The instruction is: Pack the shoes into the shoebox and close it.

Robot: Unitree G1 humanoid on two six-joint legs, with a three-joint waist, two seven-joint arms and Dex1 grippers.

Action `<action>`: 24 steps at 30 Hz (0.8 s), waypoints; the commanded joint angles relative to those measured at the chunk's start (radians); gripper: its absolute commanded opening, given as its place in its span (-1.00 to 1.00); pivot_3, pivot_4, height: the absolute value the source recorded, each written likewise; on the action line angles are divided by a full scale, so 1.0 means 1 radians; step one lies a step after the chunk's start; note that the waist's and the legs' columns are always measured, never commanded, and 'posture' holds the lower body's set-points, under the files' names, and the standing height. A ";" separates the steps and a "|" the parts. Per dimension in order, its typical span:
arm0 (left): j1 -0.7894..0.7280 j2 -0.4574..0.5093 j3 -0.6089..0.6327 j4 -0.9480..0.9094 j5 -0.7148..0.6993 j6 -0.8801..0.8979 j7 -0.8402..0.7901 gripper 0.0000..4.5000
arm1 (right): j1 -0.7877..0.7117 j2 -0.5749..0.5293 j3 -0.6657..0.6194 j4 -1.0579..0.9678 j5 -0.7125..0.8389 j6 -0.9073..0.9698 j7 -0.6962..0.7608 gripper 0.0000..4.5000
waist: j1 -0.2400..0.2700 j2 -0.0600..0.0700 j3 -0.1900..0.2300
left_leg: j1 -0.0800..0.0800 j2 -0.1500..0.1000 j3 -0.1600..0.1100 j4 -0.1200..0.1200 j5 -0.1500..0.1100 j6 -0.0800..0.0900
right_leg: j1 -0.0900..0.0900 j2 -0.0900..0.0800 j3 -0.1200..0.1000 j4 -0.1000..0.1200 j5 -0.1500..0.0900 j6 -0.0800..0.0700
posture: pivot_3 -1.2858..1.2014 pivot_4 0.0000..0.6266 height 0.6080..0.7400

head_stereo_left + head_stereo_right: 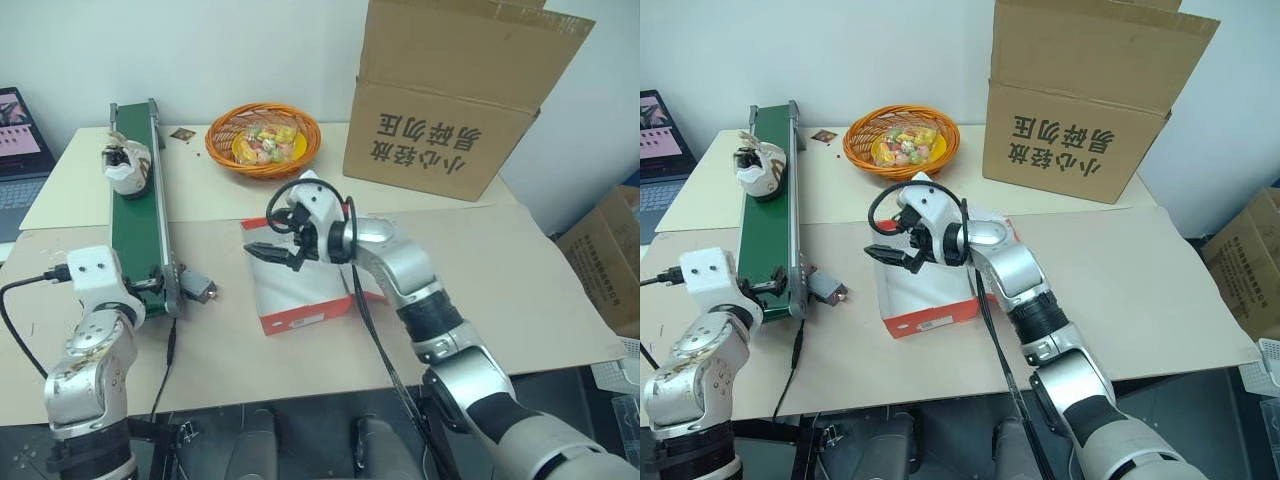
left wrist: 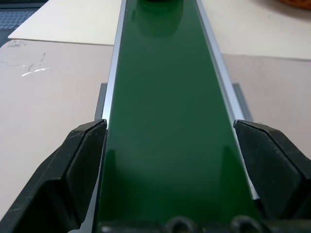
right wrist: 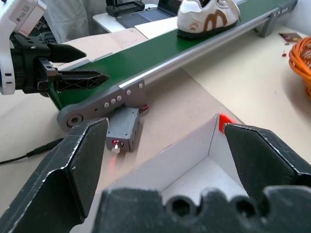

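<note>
One shoe in view: a white sneaker (image 1: 127, 165) is sitting at the far end of the green conveyor belt (image 1: 135, 215), well ahead of the left gripper (image 2: 170, 160).
Left fingers: standing spread, straddling the belt's near end, grasping nothing.
Right gripper (image 1: 277, 253): hovering released over the empty shoebox (image 1: 300, 318).
Handling: likely light, soft-sided; gripping across the heel collar looks best.
</note>
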 commanded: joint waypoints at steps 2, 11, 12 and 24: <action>0.003 0.002 0.005 -0.005 0.022 -0.036 -0.012 1.00 | 0.009 0.003 -0.019 -0.083 0.019 0.027 -0.018 0.99 | -0.001 0.000 0.000 | 0.000 0.000 0.000 0.000 0.000 0.000 | 0.000 0.000 0.000 0.000 0.000 0.000 | 0.03 -0.52 0.52; -0.019 0.006 0.006 0.039 0.033 -0.055 -0.024 1.00 | 0.017 0.006 -0.020 -0.100 0.019 0.041 -0.038 0.99 | -0.001 0.000 0.000 | 0.000 0.000 0.000 0.000 0.000 0.000 | 0.000 0.000 0.000 0.000 0.000 0.000 | 0.03 -0.52 0.52; -0.020 0.006 0.005 0.040 0.032 -0.057 -0.026 1.00 | 0.017 0.005 -0.020 -0.102 0.020 0.042 -0.039 0.99 | -0.001 0.000 0.000 | 0.000 0.000 0.000 0.000 0.000 0.000 | 0.000 0.000 0.000 0.000 0.000 0.000 | 0.03 -0.52 0.52; -0.031 0.003 -0.006 0.047 0.036 -0.063 -0.035 1.00 | 0.018 0.006 -0.026 -0.114 0.025 0.047 -0.048 0.99 | -0.001 0.000 0.000 | 0.000 0.000 0.000 0.000 0.000 0.000 | 0.000 0.000 0.000 0.000 0.000 0.000 | 0.03 -0.52 0.52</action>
